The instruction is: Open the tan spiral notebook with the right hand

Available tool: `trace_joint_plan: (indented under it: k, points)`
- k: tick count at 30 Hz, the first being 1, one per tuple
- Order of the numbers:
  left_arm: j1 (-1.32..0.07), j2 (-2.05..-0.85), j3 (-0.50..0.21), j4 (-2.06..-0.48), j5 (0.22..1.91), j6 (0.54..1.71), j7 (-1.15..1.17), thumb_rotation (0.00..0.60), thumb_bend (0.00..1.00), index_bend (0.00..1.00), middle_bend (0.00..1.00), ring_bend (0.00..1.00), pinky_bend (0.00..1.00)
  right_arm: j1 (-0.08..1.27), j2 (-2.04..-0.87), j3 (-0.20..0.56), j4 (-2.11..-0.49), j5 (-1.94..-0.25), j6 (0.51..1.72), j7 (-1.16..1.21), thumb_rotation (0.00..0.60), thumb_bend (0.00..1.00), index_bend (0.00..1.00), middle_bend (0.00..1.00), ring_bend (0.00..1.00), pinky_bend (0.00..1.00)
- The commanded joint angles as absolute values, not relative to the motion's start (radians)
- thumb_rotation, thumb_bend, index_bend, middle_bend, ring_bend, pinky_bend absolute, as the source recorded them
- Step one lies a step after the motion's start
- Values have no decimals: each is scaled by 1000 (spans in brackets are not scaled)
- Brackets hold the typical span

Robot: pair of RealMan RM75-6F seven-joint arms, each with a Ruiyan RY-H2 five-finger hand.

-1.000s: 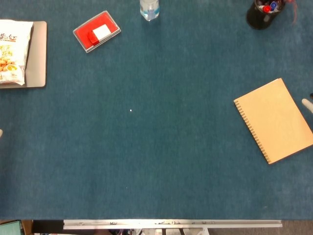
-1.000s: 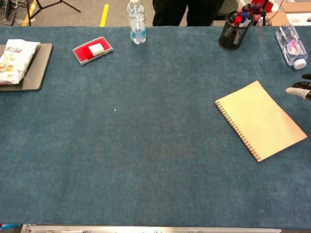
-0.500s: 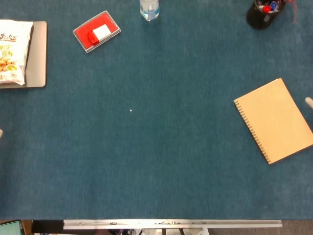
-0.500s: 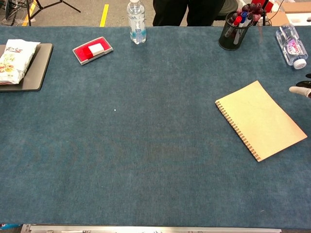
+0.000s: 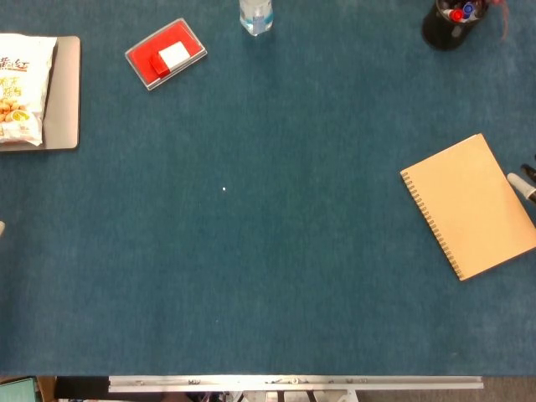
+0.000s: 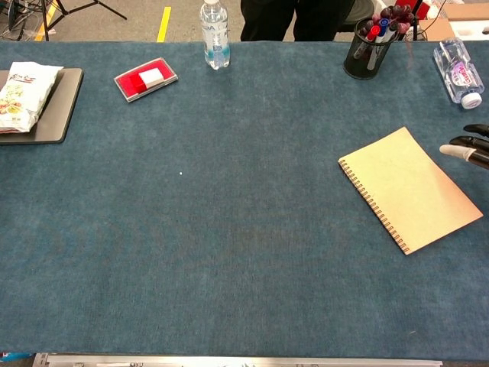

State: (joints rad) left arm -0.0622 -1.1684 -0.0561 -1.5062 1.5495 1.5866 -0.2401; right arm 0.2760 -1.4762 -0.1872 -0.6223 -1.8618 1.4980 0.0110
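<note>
The tan spiral notebook [image 5: 469, 205] lies closed and flat on the blue table at the right, its wire spine along the left edge, also seen in the chest view [image 6: 409, 187]. Only the fingertips of my right hand [image 5: 523, 186] reach in from the right edge of the frame. They hover at the notebook's far right corner [image 6: 467, 149], spread apart and holding nothing. I cannot tell whether they touch the cover. A pale sliver at the head view's left edge [image 5: 2, 227] may be my left hand; its pose is not visible.
A black pen cup [image 6: 367, 50] stands behind the notebook, and a water bottle [image 6: 457, 73] lies at the far right. An upright bottle [image 6: 215, 34], a red box [image 6: 145, 78] and a snack bag [image 6: 23, 95] on a grey tray [image 6: 61, 107] sit at the back left.
My right hand's fingertips have moved left, further into view and closer to the notebook's right corner. The notebook has not moved.
</note>
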Motion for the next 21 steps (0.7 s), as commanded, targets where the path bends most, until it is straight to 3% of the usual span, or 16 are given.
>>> trace_joint_plan:
  k: [1, 21]
  points:
    - [-62, -1168, -56, -1507, 1550, 1586, -240, 600, 19, 211, 261, 115, 365, 277, -1480, -191, -619, -1863, 1495, 12, 600, 0, 143, 185, 112, 230]
    - [-61, -1165, -57, -1509, 1548, 1587, -246, 600, 19, 211, 262, 115, 365, 279, -1508, -227, -623, -1894, 1511, 24, 600, 0, 143, 185, 112, 230]
